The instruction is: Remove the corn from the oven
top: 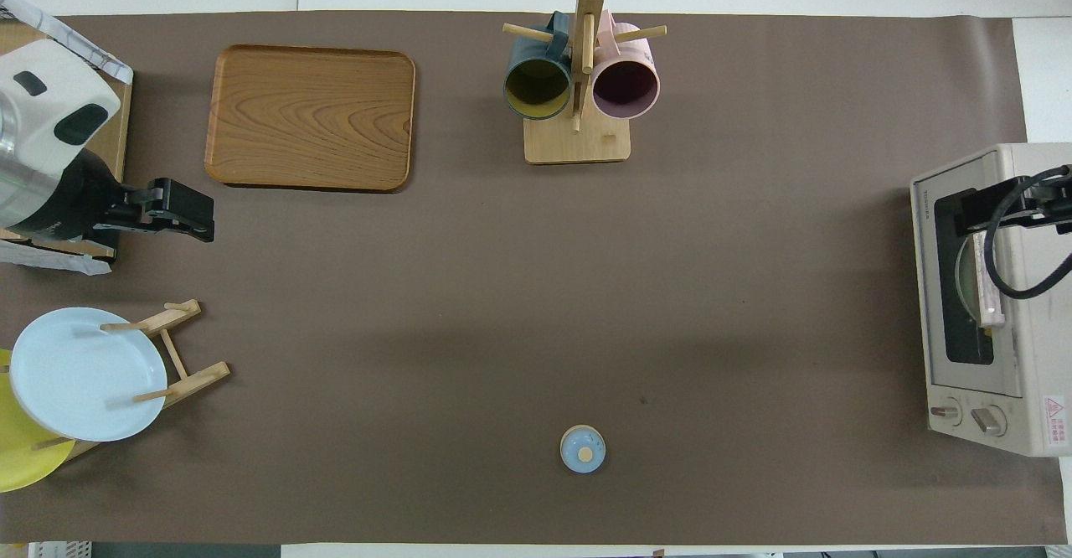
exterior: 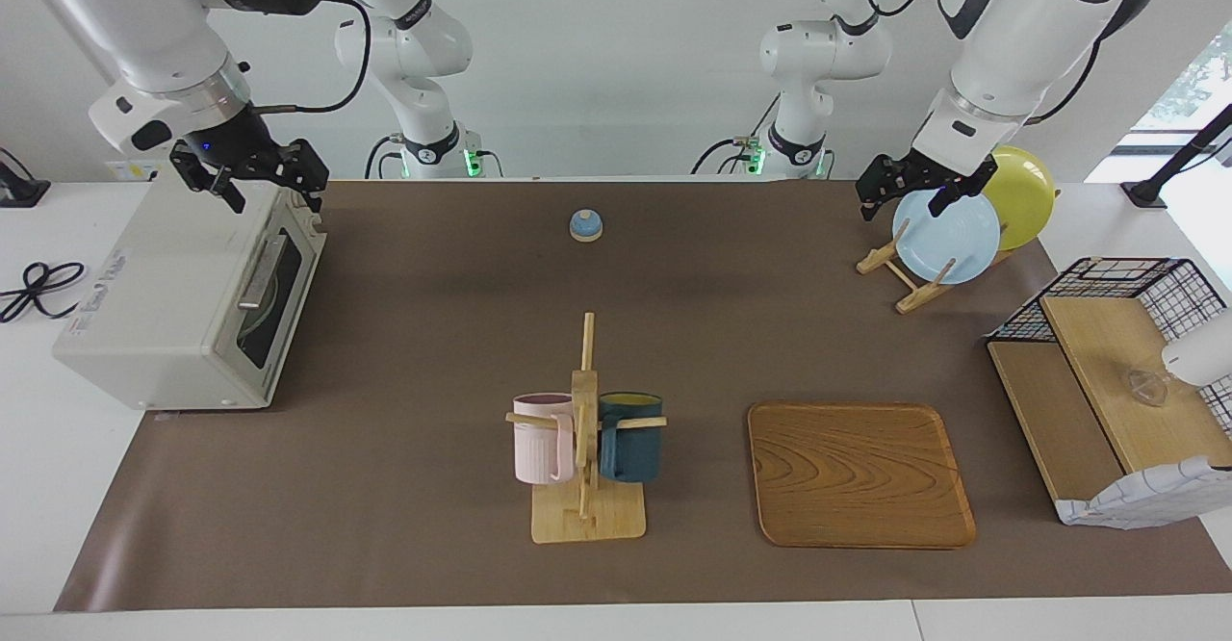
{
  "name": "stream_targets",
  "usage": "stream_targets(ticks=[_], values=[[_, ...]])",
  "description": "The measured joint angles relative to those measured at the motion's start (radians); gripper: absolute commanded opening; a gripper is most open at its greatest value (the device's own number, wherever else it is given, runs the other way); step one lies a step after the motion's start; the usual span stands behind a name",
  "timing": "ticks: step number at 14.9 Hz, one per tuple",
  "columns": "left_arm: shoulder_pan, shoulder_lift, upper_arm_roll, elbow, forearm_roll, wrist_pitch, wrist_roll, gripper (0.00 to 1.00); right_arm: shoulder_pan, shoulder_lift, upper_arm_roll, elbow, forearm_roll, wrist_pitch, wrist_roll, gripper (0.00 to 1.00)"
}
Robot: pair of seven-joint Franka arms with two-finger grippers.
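The off-white oven [exterior: 144, 314] stands at the right arm's end of the table, also in the overhead view [top: 1038, 206]. Its dark glass door [exterior: 279, 285] is shut, with the metal bar handle [exterior: 262, 270] across it. A pale round plate shows dimly through the glass. The corn is hidden. My right gripper [exterior: 272, 196] is open and empty, up in the air over the oven's top edge above the door; it also shows in the overhead view [top: 976, 214]. My left gripper [exterior: 903, 206] is open and empty, over the table near the plate rack [exterior: 910, 280]; it also shows in the overhead view [top: 197, 214].
The rack holds a light blue plate [exterior: 948, 237] and a round yellow plate [exterior: 1025, 193]. A mug tree [exterior: 585, 429] carries a pink and a dark blue mug. A wooden tray [exterior: 857, 473], a small blue bell [exterior: 585, 225] and a wire shelf basket [exterior: 1107, 371] also stand here.
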Motion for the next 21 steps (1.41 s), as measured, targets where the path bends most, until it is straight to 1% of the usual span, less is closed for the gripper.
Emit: stream_targets(ticks=[15,16,17,18,21], values=[[0.0,0.0,0.0,0.0,0.0,0.0,0.0,1.0,0.0,0.0,0.0,-0.001,0.0,-0.01,0.0,1.0],[0.0,0.0,0.0,0.0,0.0,0.0,0.0,1.0,-0.002,-0.001,-0.001,-0.002,0.0,-0.01,0.0,0.76],[0.0,0.0,0.0,0.0,0.0,0.0,0.0,1.0,-0.003,-0.002,-0.003,-0.006,0.0,-0.01,0.0,0.23],[0.0,0.0,0.0,0.0,0.0,0.0,0.0,1.0,-0.004,-0.002,-0.005,-0.008,0.0,-0.01,0.0,0.0],[0.0,0.0,0.0,0.0,0.0,0.0,0.0,1.0,-0.002,-0.009,-0.005,-0.028,0.0,-0.004,0.0,0.0]])
